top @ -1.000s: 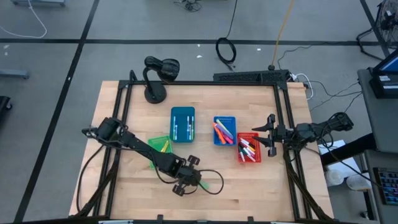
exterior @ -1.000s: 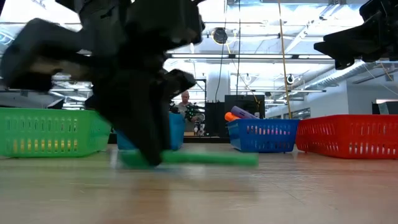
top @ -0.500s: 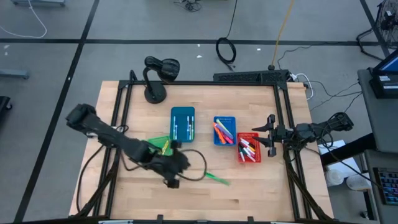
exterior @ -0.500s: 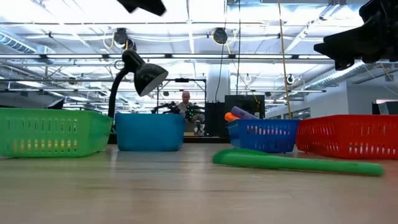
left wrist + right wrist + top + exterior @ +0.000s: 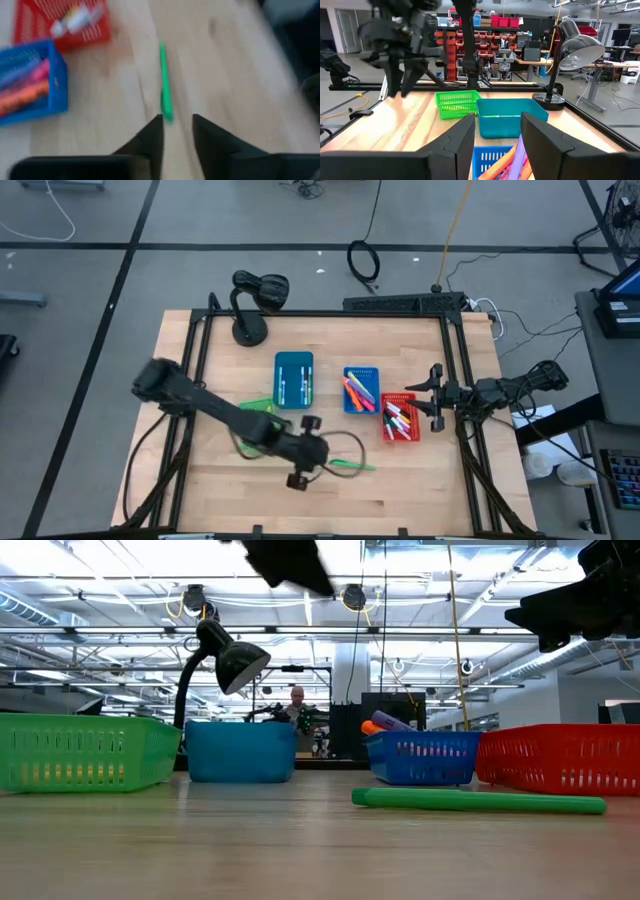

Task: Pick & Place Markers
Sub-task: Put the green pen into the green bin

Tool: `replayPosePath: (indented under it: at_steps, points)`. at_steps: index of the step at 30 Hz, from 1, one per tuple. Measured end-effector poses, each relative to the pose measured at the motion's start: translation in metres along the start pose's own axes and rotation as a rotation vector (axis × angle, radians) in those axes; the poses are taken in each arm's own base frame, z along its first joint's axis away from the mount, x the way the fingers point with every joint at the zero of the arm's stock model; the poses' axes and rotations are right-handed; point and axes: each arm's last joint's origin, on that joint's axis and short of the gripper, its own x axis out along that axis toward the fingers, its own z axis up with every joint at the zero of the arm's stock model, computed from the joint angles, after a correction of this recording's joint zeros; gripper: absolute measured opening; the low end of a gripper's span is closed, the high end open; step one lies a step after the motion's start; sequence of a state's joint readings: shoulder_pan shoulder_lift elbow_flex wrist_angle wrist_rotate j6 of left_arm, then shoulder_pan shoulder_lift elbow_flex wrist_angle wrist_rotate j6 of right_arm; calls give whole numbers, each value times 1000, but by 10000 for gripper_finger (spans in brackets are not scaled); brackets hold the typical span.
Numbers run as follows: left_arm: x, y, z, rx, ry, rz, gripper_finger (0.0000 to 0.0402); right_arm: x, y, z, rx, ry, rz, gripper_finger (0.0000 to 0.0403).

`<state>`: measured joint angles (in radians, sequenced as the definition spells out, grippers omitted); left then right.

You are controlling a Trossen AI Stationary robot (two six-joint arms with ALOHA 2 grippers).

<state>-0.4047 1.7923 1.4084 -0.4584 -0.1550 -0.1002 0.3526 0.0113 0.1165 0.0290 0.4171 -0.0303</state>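
Note:
One green marker (image 5: 352, 467) lies flat on the wooden table near the front middle; it also shows in the low view (image 5: 480, 801) and in the left wrist view (image 5: 164, 85). My left gripper (image 5: 318, 457) hangs above the table just left of the marker. It is open by a narrow gap (image 5: 177, 122), with nothing between the fingers. More markers lie in the teal bin (image 5: 294, 379), the blue bin (image 5: 361, 390) and the red bin (image 5: 399, 417). My right gripper (image 5: 432, 397) waits open at the table's right edge, its fingers (image 5: 462, 135) level and bare.
A green bin (image 5: 257, 410) stands half under my left arm. A black desk lamp (image 5: 250, 300) stands at the far left. A black cable loops above the table beside the left gripper. Bare wood lies along the near edge and at the front right.
My left gripper was down on the table at the green marker and has risen clear of it. The marker has stayed on the table. It has slid toward the table's right edge, swung a little, and now lies flat and still.

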Motion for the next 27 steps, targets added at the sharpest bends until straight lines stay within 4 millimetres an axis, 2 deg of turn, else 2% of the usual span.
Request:
replayPosePath:
  at_steps: [6,9,11,16,21,27]
  points:
    - [47,-2,30,125,183,60,206,0,0,0,0,-1,0,146]
    - [72,-7,40,163,159,31,240,0,0,0,1,-2,0,146]
    - [86,-6,41,160,174,32,253,0,0,0,0,0,0,146]
    - [121,14,25,105,253,12,254,0,0,0,0,0,0,146]
    - [138,22,15,31,287,-80,234,0,0,0,1,-1,0,146]
    - [152,24,12,96,250,-89,206,0,0,0,1,-1,0,146]
